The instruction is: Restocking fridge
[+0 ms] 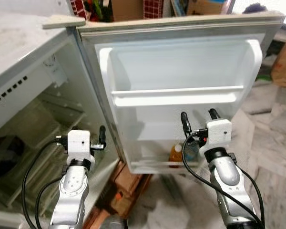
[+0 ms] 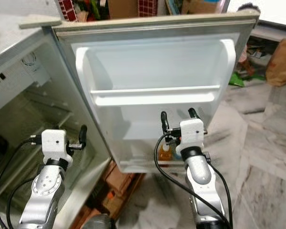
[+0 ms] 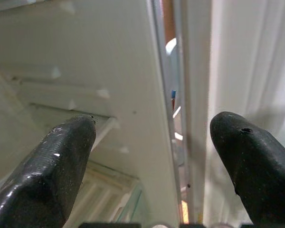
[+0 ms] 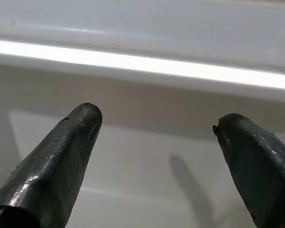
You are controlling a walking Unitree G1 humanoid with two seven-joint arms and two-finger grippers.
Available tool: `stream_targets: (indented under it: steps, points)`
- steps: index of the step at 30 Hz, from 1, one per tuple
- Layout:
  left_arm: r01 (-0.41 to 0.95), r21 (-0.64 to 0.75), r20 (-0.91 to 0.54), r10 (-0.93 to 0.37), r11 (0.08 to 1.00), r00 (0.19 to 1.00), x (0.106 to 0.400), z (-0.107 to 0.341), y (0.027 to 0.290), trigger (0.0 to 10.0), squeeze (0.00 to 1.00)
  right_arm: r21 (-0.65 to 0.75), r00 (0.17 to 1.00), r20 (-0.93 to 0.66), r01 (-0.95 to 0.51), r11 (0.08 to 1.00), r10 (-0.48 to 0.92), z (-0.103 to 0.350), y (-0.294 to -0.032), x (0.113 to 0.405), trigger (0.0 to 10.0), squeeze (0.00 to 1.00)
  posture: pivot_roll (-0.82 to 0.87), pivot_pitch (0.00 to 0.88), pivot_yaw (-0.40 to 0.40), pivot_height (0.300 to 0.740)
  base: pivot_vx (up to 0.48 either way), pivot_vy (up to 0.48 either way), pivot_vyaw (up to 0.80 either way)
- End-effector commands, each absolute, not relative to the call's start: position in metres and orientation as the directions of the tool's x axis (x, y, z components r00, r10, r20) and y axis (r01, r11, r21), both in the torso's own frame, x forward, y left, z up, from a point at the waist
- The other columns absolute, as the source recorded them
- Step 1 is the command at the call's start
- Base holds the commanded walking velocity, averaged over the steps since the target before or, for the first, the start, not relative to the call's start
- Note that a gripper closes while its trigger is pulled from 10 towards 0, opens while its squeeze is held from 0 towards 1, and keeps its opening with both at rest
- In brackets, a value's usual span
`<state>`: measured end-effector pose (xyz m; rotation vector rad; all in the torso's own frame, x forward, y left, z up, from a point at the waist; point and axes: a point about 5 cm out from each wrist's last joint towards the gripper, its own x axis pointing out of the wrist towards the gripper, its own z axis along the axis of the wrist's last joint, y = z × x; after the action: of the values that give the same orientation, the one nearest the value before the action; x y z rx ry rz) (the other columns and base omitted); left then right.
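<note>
Both jaws stand released and empty; right gripper (image 1: 199, 118) risks toppling the orange bottle (image 1: 175, 153) (7 o'clock) in door shelf (image 1: 148, 164).

Beyond the top edge of the open door we see a red patterned item (image 1: 78, 7), a brown cardboard box (image 1: 126, 8) and a second red checked piece (image 1: 153, 7) crowded together. To the right, a brown paper bag (image 1: 284, 63) sits on the pale marble floor (image 1: 271, 143), with something green (image 2: 237, 79) just beside it. Low down, under the door, we make out flattened brown cardboard (image 1: 128, 188) lying on the floor.
</note>
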<state>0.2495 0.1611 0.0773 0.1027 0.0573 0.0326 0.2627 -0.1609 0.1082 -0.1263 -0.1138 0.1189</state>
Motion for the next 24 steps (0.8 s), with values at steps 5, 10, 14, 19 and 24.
stream_targets:
  steps: [5,10,14,19,24]
  points:
    - [-0.068,0.097,-0.112,0.079,0.993,0.991,0.247,0.068,0.163,10.0,0.00,-0.080,0.986,-0.038,-0.163,0.983,0.161,0.076,-0.158,0.248,10.0,0.00,0.02,0.027,0.043,0.740,-0.151,-0.168,0.00]
    - [-0.044,0.102,-0.096,0.054,0.994,0.994,0.252,0.070,0.154,10.0,0.00,-0.064,0.978,-0.068,-0.199,0.978,0.195,0.065,-0.150,0.244,10.0,0.00,0.02,0.033,0.039,0.740,-0.205,-0.386,0.00]
    - [-0.034,0.104,-0.089,0.043,0.994,0.995,0.257,0.070,0.150,10.0,0.00,-0.061,0.983,-0.076,-0.174,0.983,0.169,0.061,-0.154,0.246,10.0,0.00,0.01,0.039,0.037,0.740,0.000,-0.448,0.00]
    - [-0.033,0.103,-0.089,0.042,0.994,0.995,0.259,0.071,0.150,10.0,0.00,-0.062,0.988,-0.067,-0.145,0.988,0.140,0.062,-0.157,0.247,10.0,0.00,0.01,0.042,0.040,0.740,0.000,-0.452,0.00]
    - [-0.019,0.113,-0.093,0.030,0.993,0.995,0.259,0.069,0.150,10.0,0.00,-0.060,0.987,-0.053,-0.153,0.986,0.150,0.064,-0.157,0.246,10.0,0.00,0.01,0.049,0.042,0.740,0.000,-0.430,0.00]
